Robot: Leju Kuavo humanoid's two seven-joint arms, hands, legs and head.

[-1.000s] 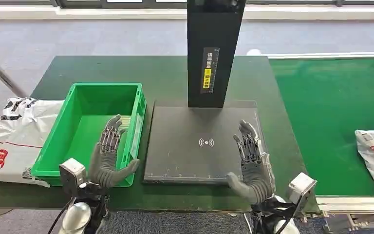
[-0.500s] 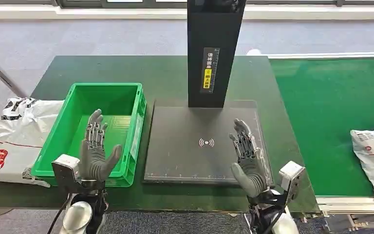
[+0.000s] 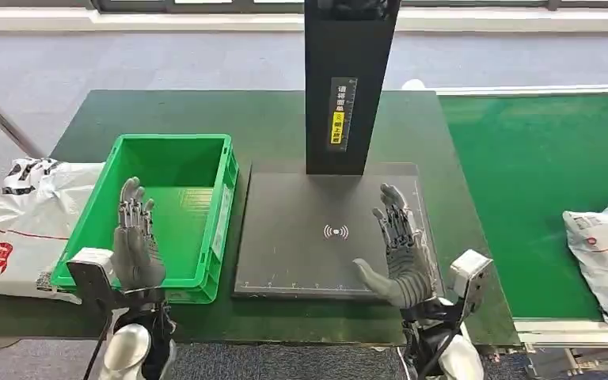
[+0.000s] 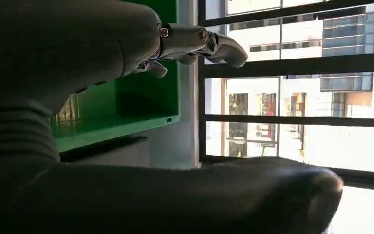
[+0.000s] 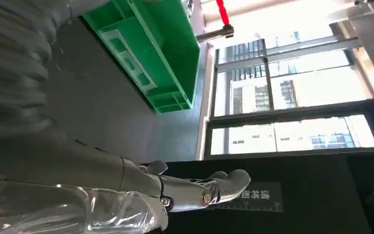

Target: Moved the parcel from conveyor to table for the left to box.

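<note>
Both hands hovered spread and empty, awaiting work: left hand [image 3: 136,241] over the green crate [image 3: 226,170], right hand [image 3: 398,249] above the scanner pad [image 3: 301,214]. The white parcel [image 3: 606,249] lay on the conveyor [image 3: 522,174] at three o'clock, unreached.

Scanner pad, post and bags around the work area

A dark pad [image 3: 328,233] with a white wireless mark lies at centre frame; a black post [image 3: 348,79] with a yellow label rises above it. White printed bags [image 3: 20,222] lie at the left edge. Grey floor [image 3: 166,59] spans the top.
</note>
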